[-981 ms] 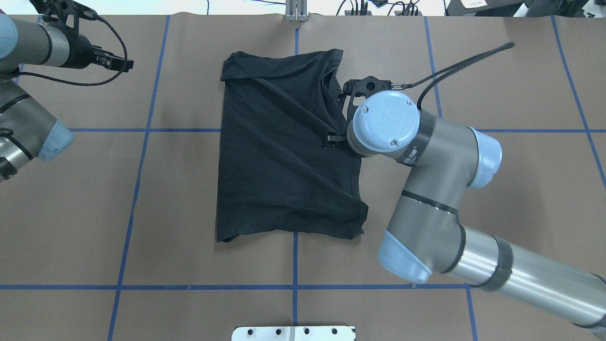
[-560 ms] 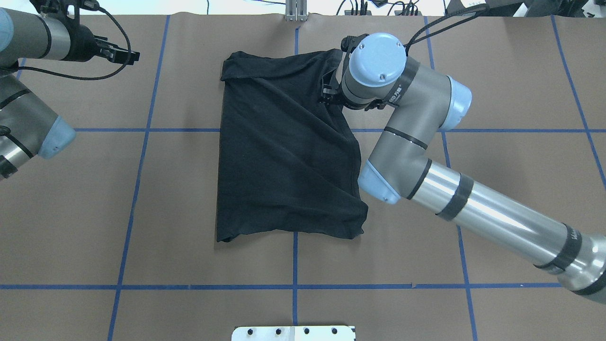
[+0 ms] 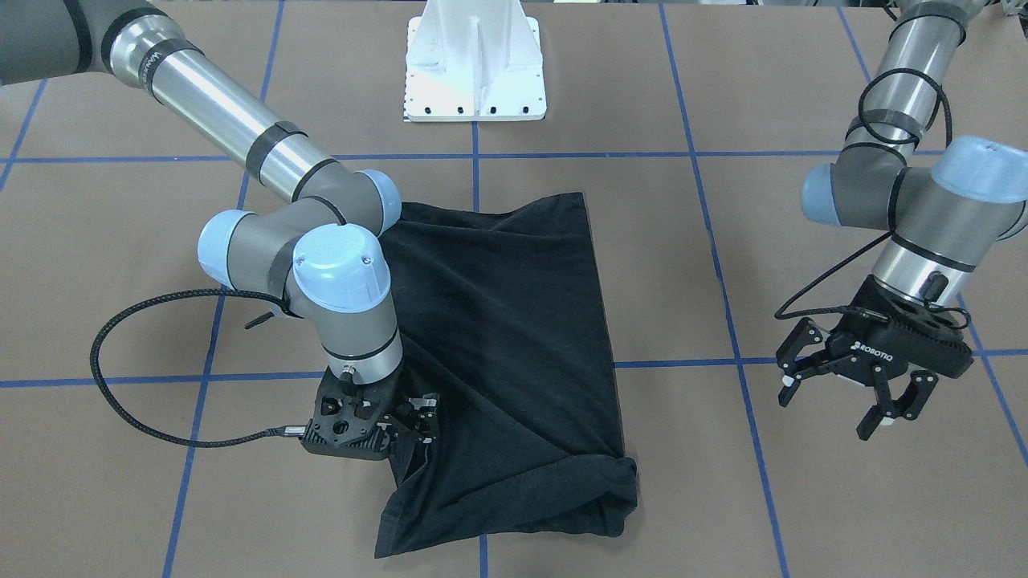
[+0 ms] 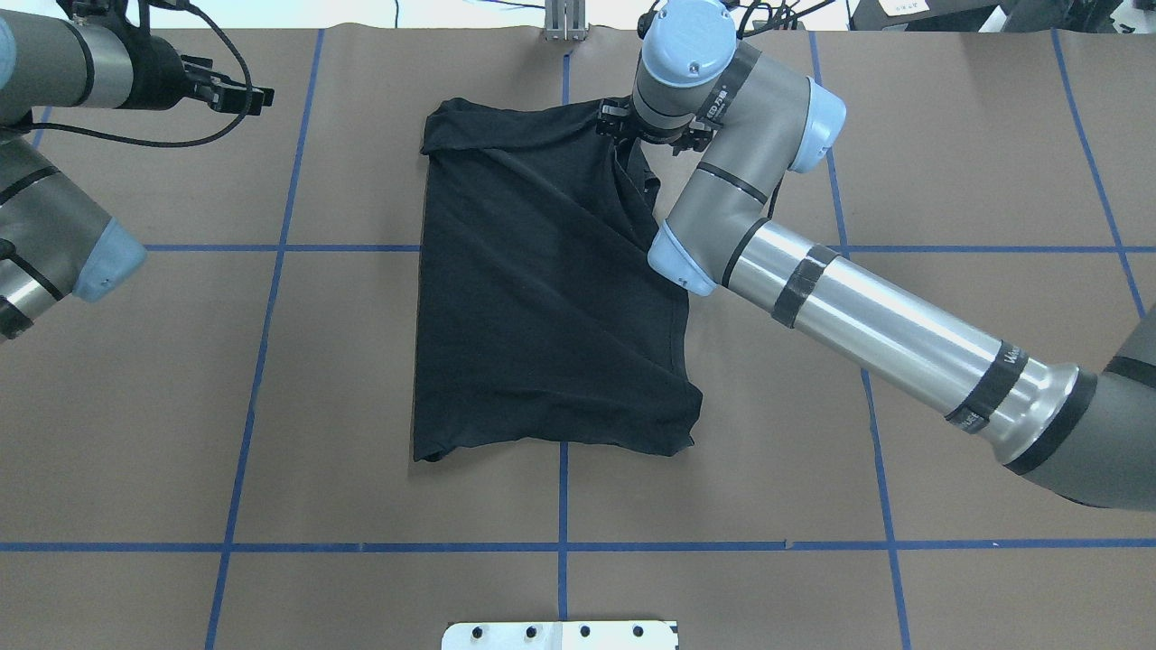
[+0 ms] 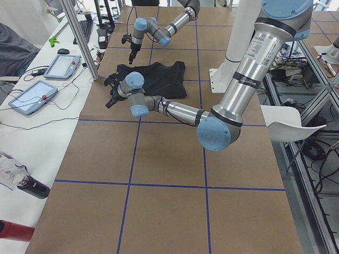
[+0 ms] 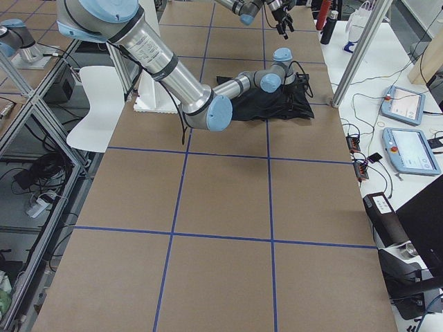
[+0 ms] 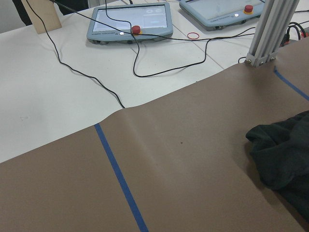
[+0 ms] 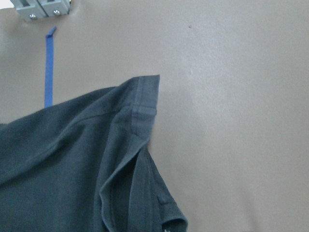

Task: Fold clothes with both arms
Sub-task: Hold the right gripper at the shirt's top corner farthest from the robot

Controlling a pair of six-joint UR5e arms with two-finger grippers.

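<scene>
Count: one shirt [image 4: 542, 298], two arms, two pincers. The shirt lies folded near the middle of the worktop [image 4: 948, 135], plain black side up, with a thick rolled edge along one end. The left pincer [image 3: 835, 401] hangs above bare worktop, well apart from the shirt, its fingers spread wide and holding nothing. The right arm [image 4: 867, 307] reaches across to the far corner of the shirt, and the right pincer [image 3: 419, 417] stands low at the cloth's edge. Its fingers are parted, but I cannot tell whether they grip the cloth. The left arm [image 4: 54, 244] sits off to the side. The front view shows the left pincer's spread, while the overhead view gives it side-on only. The right wrist view shows a hemmed corner lying flat with a second layer tucked beneath, and no fingers. The left wrist view shows a bunched shirt edge at its right margin and two tablets [image 7: 130, 21] on the white table beyond the worktop.
</scene>
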